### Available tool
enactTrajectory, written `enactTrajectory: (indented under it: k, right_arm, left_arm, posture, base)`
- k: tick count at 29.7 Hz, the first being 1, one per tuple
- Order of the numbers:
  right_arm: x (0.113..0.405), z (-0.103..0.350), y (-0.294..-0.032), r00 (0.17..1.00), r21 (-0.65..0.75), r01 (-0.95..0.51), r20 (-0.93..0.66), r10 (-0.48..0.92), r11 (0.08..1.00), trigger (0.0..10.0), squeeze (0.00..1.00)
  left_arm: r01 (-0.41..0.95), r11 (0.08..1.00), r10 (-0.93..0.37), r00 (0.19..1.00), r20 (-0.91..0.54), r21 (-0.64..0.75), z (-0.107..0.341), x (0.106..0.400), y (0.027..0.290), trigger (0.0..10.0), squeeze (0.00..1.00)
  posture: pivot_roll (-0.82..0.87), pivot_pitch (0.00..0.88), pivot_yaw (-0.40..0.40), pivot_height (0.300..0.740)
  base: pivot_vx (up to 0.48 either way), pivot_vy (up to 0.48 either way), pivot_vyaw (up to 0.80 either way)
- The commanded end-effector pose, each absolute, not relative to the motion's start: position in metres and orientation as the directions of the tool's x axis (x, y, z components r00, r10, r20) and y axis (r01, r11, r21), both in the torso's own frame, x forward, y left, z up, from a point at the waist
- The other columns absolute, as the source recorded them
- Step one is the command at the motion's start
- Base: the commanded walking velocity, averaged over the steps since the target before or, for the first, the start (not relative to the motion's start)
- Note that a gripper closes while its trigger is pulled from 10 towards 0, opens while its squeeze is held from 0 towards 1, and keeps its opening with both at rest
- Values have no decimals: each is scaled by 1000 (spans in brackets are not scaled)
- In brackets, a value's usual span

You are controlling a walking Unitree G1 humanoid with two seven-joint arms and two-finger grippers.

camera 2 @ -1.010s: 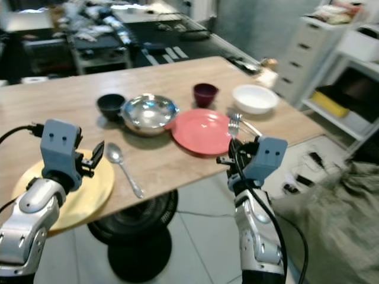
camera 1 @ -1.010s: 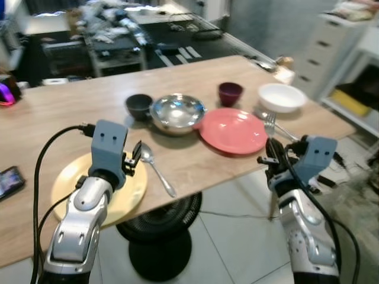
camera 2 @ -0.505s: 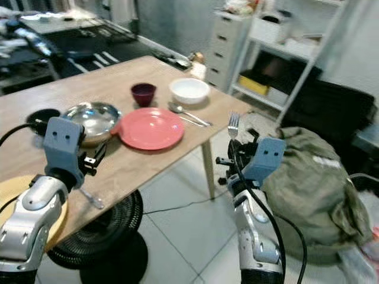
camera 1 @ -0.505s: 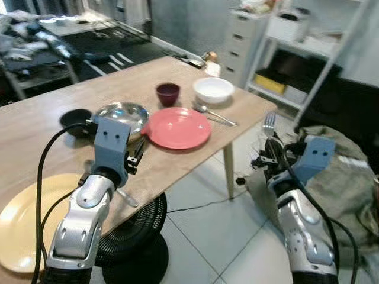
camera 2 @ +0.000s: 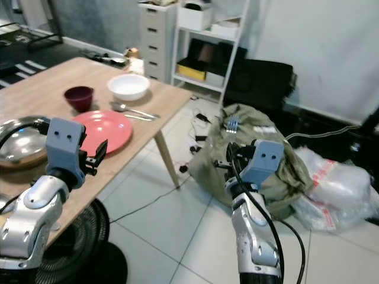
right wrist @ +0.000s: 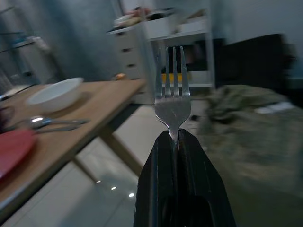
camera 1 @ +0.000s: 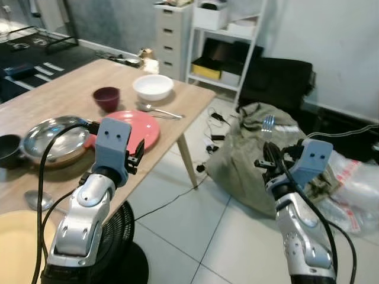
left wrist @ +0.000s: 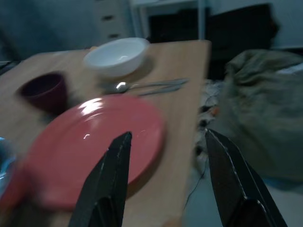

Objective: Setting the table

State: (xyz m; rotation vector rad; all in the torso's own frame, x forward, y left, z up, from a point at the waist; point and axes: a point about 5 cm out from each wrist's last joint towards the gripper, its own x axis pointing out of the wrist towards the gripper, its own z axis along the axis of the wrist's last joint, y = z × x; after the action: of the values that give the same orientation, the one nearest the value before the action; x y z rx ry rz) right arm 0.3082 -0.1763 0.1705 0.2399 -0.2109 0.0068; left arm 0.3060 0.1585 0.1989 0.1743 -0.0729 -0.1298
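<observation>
My right gripper (camera 1: 269,158) is shut on a silver fork (camera 1: 267,124), held upright with its tines up, out over the floor to the right of the table; the fork (right wrist: 172,100) stands between the black fingers (right wrist: 191,189). My left gripper (camera 1: 137,155) is open and empty over the table's near edge, in front of the red plate (camera 1: 131,128). On the wooden table (camera 1: 59,94) beyond lie a white bowl (camera 1: 153,87), a maroon cup (camera 1: 106,98), a spoon (camera 1: 159,110), a steel bowl (camera 1: 52,139) and a yellow plate (camera 1: 12,248).
An olive bag (camera 1: 246,148) lies on the tiled floor right of the table, with plastic bags (camera 1: 355,189) beyond it. A white drawer unit (camera 1: 173,35) and shelves (camera 1: 228,41) stand against the far wall. A black fan base (camera 1: 118,260) sits under the table.
The camera has swung to the right: the table has slid to the left and the bag and shelves have come into view. Both grippers keep their state, the fork still held.
</observation>
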Motion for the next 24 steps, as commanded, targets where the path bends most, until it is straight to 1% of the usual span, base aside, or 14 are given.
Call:
enactTrajectory:
  k: [1, 24]
  right_arm:
    - [308, 170, -180, 977, 234, -18, 209, -32, 972, 10000, 0]
    - [308, 170, -180, 977, 232, -11, 209, -39, 973, 10000, 0]
  left_arm:
    - [128, 976, -140, 989, 52, 177, 196, 306, 159, 10000, 0]
    - [125, 978, -135, 989, 53, 167, 197, 309, 159, 10000, 0]
  posture:
    - [7, 8, 82, 740]
    - [9, 7, 85, 740]
  base:
    - [0, 0, -800]
    - [0, 0, -800]
